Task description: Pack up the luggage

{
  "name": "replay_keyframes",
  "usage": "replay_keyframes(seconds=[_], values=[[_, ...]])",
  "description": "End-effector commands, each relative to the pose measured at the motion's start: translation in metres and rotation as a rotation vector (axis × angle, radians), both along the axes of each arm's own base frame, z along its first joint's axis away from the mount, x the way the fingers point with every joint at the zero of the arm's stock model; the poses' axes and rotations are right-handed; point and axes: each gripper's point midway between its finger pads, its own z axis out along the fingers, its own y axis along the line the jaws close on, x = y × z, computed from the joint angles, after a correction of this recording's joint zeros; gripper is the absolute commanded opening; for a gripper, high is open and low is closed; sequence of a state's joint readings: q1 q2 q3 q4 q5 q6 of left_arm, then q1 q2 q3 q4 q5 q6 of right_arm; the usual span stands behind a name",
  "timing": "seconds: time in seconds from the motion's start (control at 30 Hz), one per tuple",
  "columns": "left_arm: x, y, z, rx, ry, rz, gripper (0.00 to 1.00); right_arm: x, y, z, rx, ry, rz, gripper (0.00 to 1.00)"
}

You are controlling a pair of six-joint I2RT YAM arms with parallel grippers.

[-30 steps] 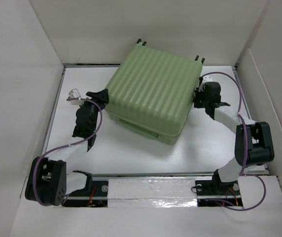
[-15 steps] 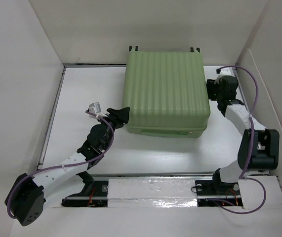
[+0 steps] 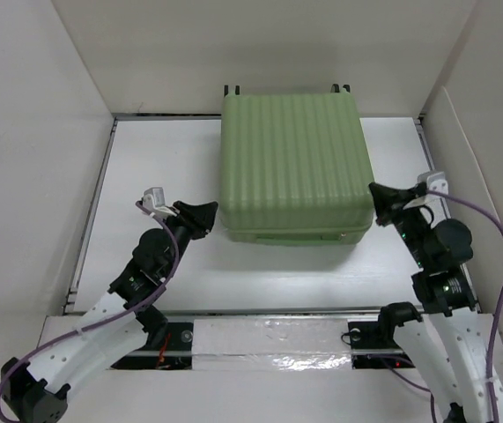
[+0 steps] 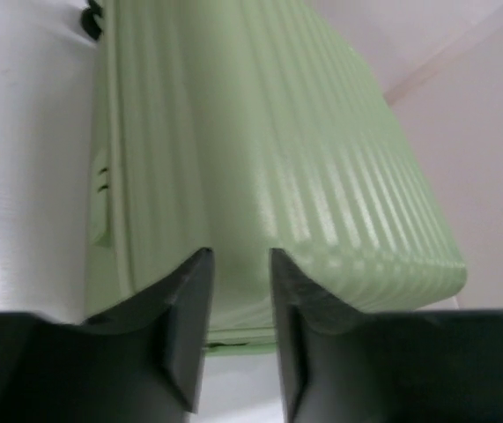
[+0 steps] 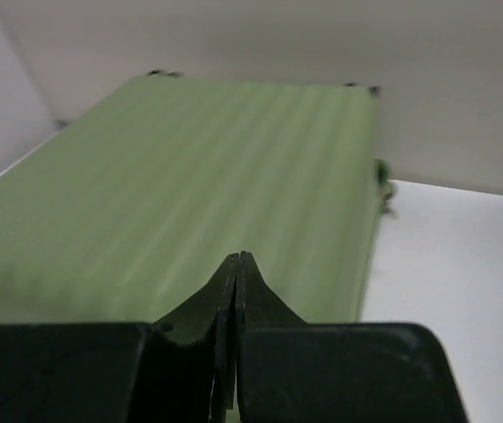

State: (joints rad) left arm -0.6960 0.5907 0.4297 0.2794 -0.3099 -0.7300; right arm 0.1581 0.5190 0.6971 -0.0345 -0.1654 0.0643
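one: where's the luggage (image 3: 293, 163)?
two: closed, flat on the table (image 3: 154, 167), its length and ribs running near to far, wheels (image 3: 232, 89) at the back wall (image 3: 277, 53).
one: grippers?
two: left gripper (image 3: 209, 211) just beside its near-left corner, fingers slightly parted, empty. right gripper (image 3: 376, 191) by the near-right corner, fingers pressed together.

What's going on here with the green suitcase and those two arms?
Two robot arms are working around a green suitcase that lies flat and closed on the white table. The left gripper is at the suitcase's near left corner, its jaws slightly apart and holding nothing. The right gripper is at the near right corner, its jaws shut and also empty. Neither arm has a grip on the suitcase at this moment.
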Motion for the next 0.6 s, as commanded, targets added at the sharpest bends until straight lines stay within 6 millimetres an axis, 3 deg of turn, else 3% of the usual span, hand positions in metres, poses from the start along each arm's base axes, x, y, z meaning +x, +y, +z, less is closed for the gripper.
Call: replay_keyframes(seconds=[0.0,0.03,0.07,0.1,0.17,0.2,0.23,0.33,0.4,0.57], values=[[-0.004,0.011,-0.023,0.021,0.071,0.032,0.25,-0.024,0.048,-0.082,-0.002,0.227,0.23,0.0],[-0.004,0.013,-0.028,0.02,0.084,0.036,0.1,-0.026,0.049,-0.098,0.004,0.266,0.216,0.0],[-0.004,0.015,-0.039,0.033,0.115,0.044,0.07,-0.033,0.058,-0.114,0.004,0.304,0.243,0.0],[-0.005,0.014,-0.043,0.034,0.127,0.036,0.05,-0.036,0.059,-0.144,0.027,0.383,0.223,0.04],[-0.006,0.013,-0.056,0.047,0.158,0.023,0.05,-0.039,0.053,-0.166,0.049,0.426,0.156,0.17],[-0.005,0.014,-0.061,0.053,0.17,0.029,0.07,-0.045,0.058,-0.174,0.08,0.454,0.164,0.31],[-0.005,0.013,-0.065,0.056,0.18,0.023,0.13,-0.044,0.051,-0.187,0.087,0.473,0.108,0.35],[-0.001,0.01,-0.079,0.082,0.214,0.01,0.23,-0.046,0.044,-0.194,0.132,0.464,0.043,0.46],[0.002,0.008,-0.081,0.085,0.217,0.005,0.25,-0.045,0.04,-0.194,0.147,0.451,0.014,0.5],[0.014,0.009,-0.1,0.091,0.255,-0.012,0.27,-0.031,0.039,-0.202,0.103,0.458,-0.036,0.52]])
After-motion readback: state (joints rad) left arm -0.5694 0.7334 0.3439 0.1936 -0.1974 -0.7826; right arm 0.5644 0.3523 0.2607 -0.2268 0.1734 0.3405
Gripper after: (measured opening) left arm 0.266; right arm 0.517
